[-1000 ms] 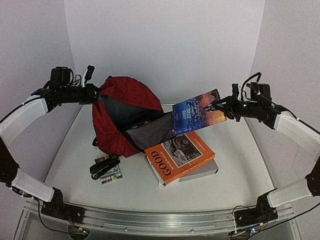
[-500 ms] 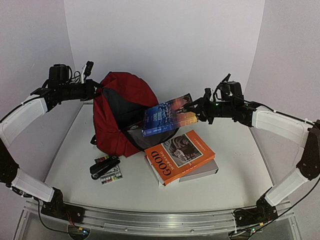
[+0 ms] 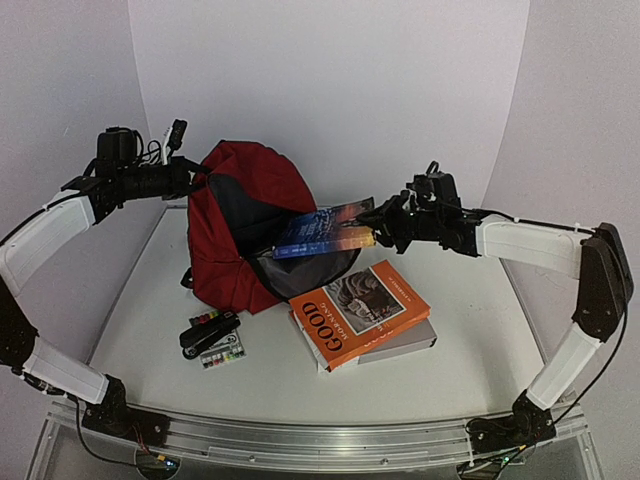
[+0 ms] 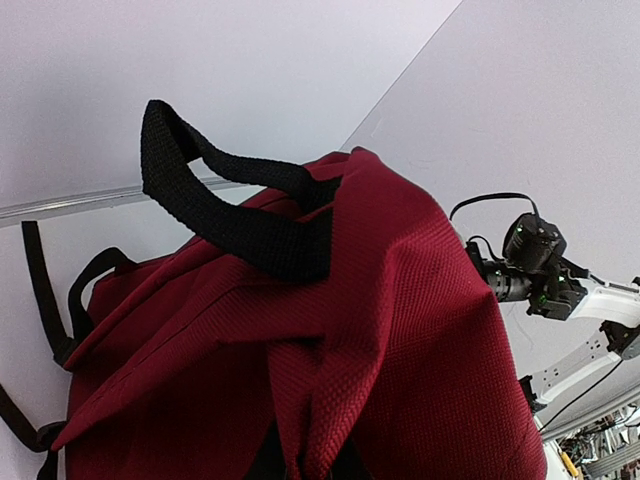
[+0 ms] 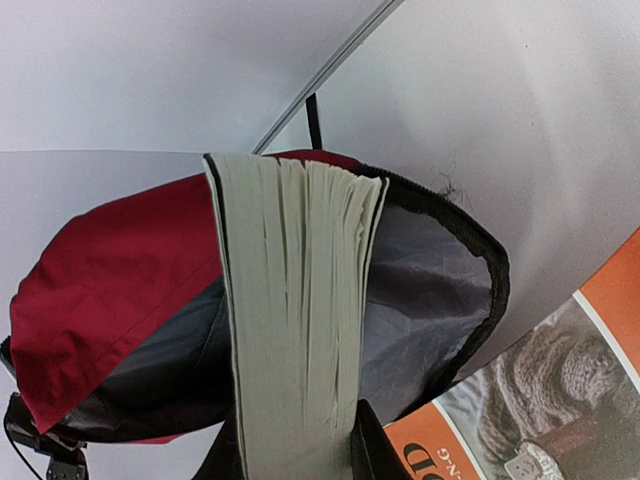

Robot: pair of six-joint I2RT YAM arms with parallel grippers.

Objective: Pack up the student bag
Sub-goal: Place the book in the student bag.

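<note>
1. Packing in progress: my left jaws are shut on the top edge of the bag [image 3: 245, 175] and hold it upright at the back-left of the counter [image 3: 460, 330], with its mouth gaping toward my right arm.
2. My right jaws are clamped on the blue book [image 3: 318, 232]. Its leading end is at the mouth, over the grey lining [image 3: 310, 268], and the right wrist view shows its page edges lined up with the opening.
3. To do this well, I judge, the left grip should stay high and taut so the mouth does not sag.
4. The book should go in flat and deep, clear of the zip rim, before I let go.
5. An orange book [image 3: 360, 305] lies on the counter just beside the bag.
</note>
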